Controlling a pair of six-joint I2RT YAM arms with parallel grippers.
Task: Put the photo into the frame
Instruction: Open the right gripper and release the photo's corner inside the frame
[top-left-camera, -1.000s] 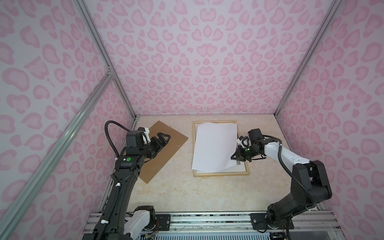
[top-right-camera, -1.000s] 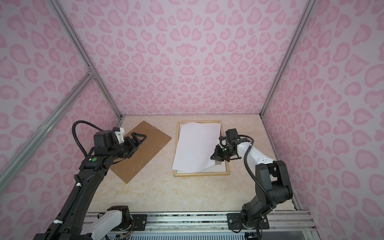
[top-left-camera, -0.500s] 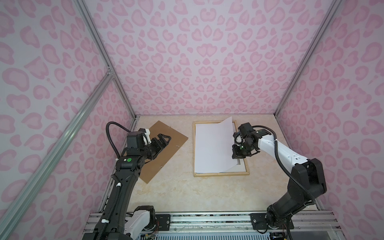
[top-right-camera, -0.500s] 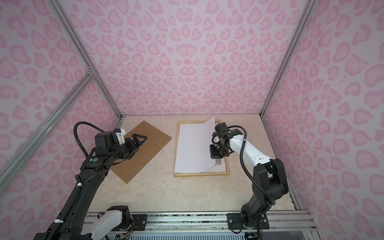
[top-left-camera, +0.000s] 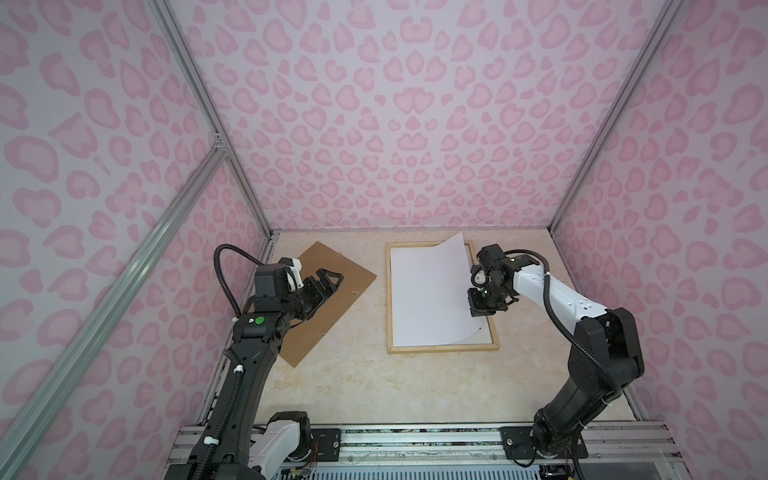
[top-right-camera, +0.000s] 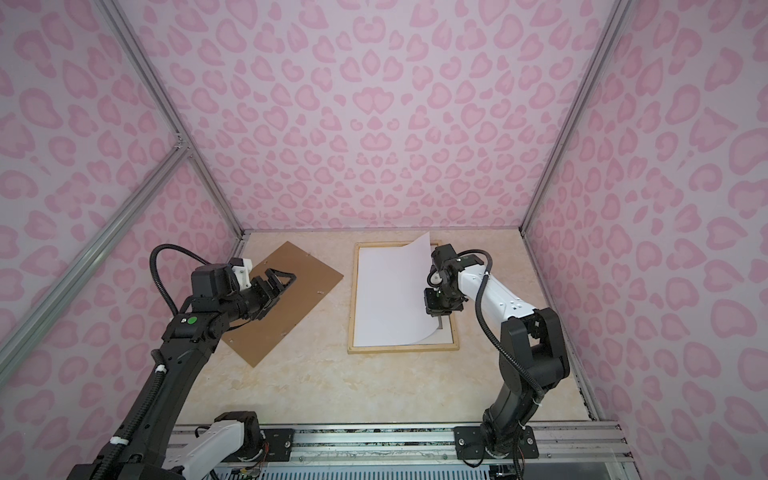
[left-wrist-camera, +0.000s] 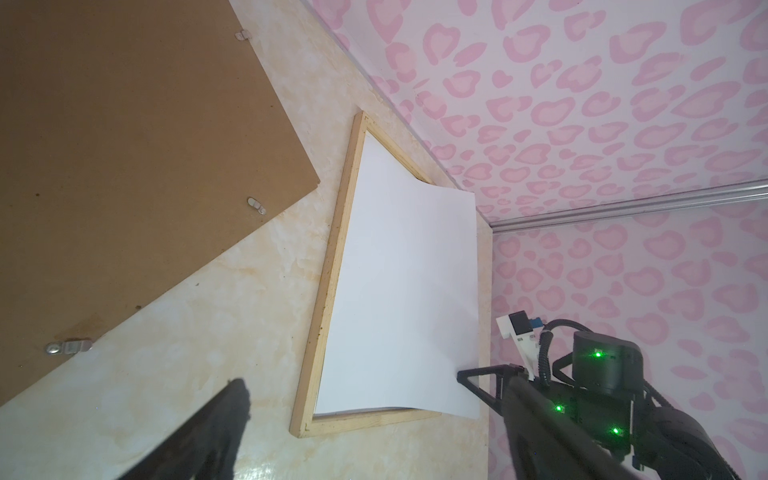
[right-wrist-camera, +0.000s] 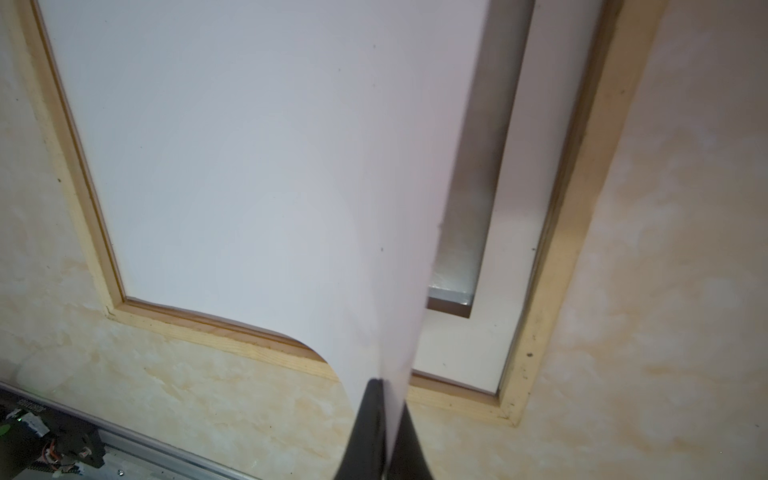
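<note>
The frame (top-left-camera: 442, 347) (top-right-camera: 403, 349) of pale wood lies flat on the table right of centre. The photo (top-left-camera: 428, 291) (top-right-camera: 390, 291) shows only its white back. Its left part lies inside the frame and its right edge curls upward. My right gripper (top-left-camera: 475, 313) (right-wrist-camera: 384, 382) is shut on that raised right edge, near the photo's near corner. In the right wrist view the photo (right-wrist-camera: 249, 166) rises out of the frame (right-wrist-camera: 582, 166). My left gripper (top-left-camera: 330, 276) (left-wrist-camera: 376, 390) hangs open and holds nothing, well left of the frame.
A brown backing board (top-left-camera: 332, 316) (left-wrist-camera: 124, 145) with small metal clips lies askew under my left gripper. A white mat board (right-wrist-camera: 515, 208) sits inside the frame beneath the lifted photo. Pink patterned walls close in the table, and a metal rail runs along the front.
My right gripper has turned, almost in place, with the photo's right edge. The sheet, skewed across the frame before, now lines up with the frame's left side. The left arm has stayed still.
</note>
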